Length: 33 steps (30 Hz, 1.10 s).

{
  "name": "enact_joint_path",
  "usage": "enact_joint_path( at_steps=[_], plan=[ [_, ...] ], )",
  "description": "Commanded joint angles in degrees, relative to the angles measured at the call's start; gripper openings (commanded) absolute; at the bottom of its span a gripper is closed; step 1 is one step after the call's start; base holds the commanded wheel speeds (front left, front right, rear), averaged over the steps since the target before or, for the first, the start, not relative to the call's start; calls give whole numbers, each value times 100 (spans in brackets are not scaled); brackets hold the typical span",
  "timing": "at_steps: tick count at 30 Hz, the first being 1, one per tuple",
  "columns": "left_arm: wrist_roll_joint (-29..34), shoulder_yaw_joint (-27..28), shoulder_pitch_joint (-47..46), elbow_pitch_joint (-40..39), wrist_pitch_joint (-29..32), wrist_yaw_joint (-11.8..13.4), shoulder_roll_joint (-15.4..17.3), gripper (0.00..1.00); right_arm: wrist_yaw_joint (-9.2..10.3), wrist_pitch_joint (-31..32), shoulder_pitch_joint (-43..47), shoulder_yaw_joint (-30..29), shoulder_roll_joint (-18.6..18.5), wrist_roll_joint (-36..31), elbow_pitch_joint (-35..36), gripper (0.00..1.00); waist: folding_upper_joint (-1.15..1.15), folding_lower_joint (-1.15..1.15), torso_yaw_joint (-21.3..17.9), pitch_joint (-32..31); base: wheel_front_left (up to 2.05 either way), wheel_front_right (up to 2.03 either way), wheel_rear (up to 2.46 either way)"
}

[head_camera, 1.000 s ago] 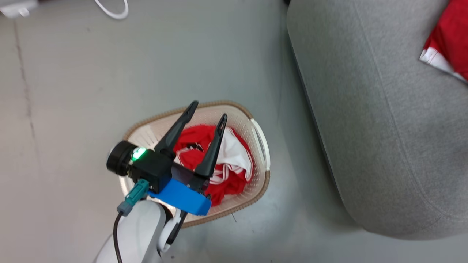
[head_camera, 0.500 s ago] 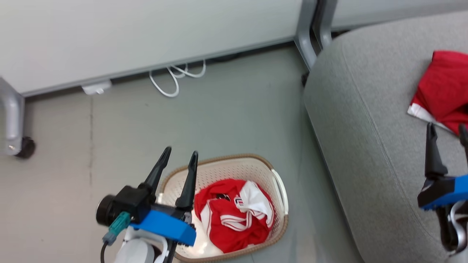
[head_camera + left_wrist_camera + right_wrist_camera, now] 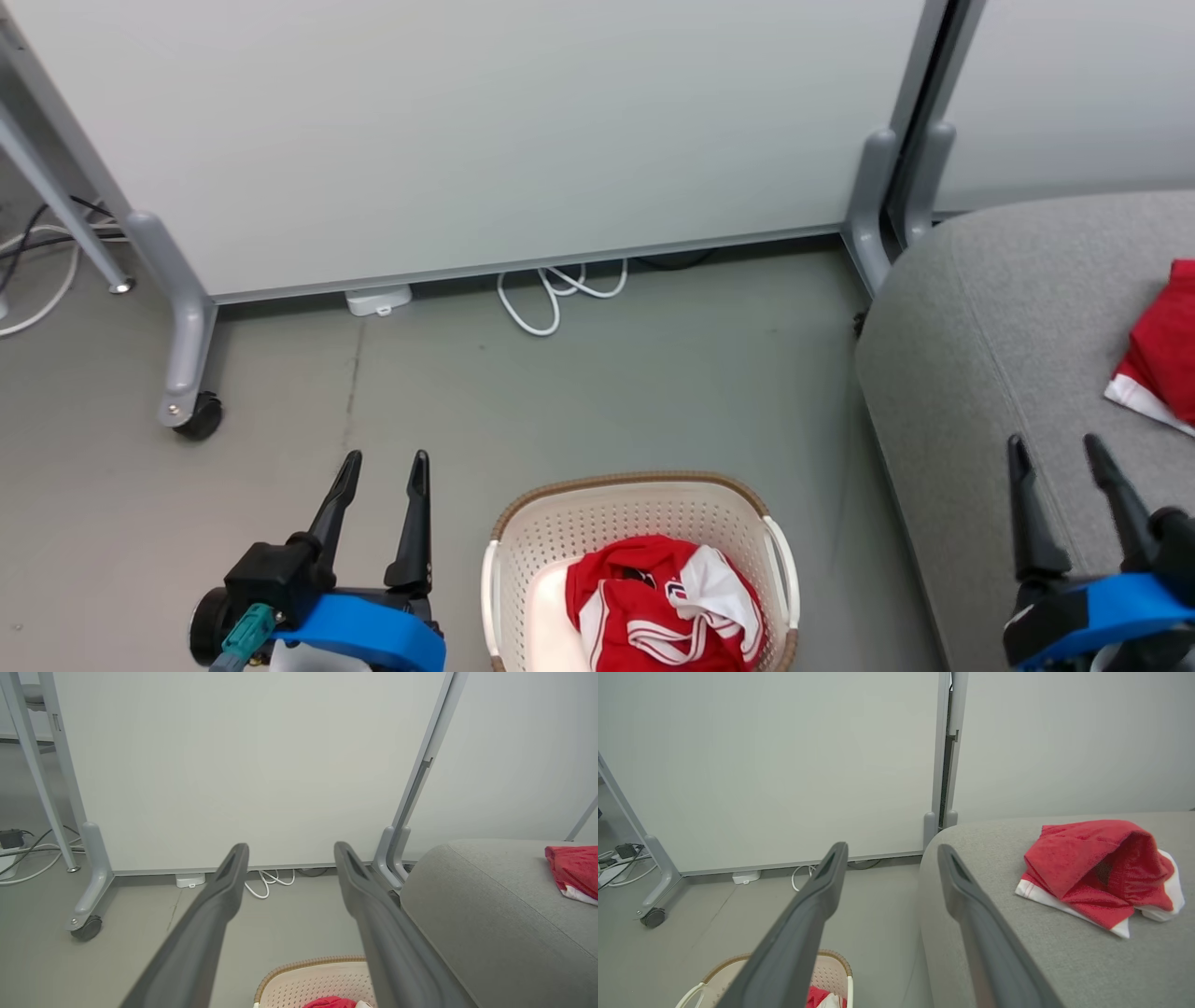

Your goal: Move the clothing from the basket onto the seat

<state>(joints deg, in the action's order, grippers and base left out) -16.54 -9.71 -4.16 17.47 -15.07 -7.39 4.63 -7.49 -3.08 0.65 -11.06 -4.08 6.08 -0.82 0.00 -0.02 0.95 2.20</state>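
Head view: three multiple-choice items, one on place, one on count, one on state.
1. Where does the basket stand? A) on the sofa B) on the floor beside the sofa C) on a table
2. How many red garments lie on the sofa? A) none B) one C) three
3. How is the left hand? A) open, empty B) shut on a garment C) shut on the basket
1 B: floor shows between it and the sofa. 2 B: just one lies there. 3 A: it is spread wide, nothing in it.
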Motion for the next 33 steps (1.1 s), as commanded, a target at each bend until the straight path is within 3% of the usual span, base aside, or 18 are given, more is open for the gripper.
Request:
enact_joint_path(
  at_steps=[1,19,33],
  plan=[
    [39,85,66,14,-16,-14,-20,100,-1,-4,175,78,32,53,41,100,0,2,135,-109,0,0,0],
    [89,176,115,119,-16,-14,9,100,-1,-26,151,384,118,214,-144,100,0,2,244,-95,0,0,0],
    [91,23,-207,64,-16,-14,13,100,-1,-111,-232,589,120,243,-76,100,0,2,126,592,0,0,0]
  ],
)
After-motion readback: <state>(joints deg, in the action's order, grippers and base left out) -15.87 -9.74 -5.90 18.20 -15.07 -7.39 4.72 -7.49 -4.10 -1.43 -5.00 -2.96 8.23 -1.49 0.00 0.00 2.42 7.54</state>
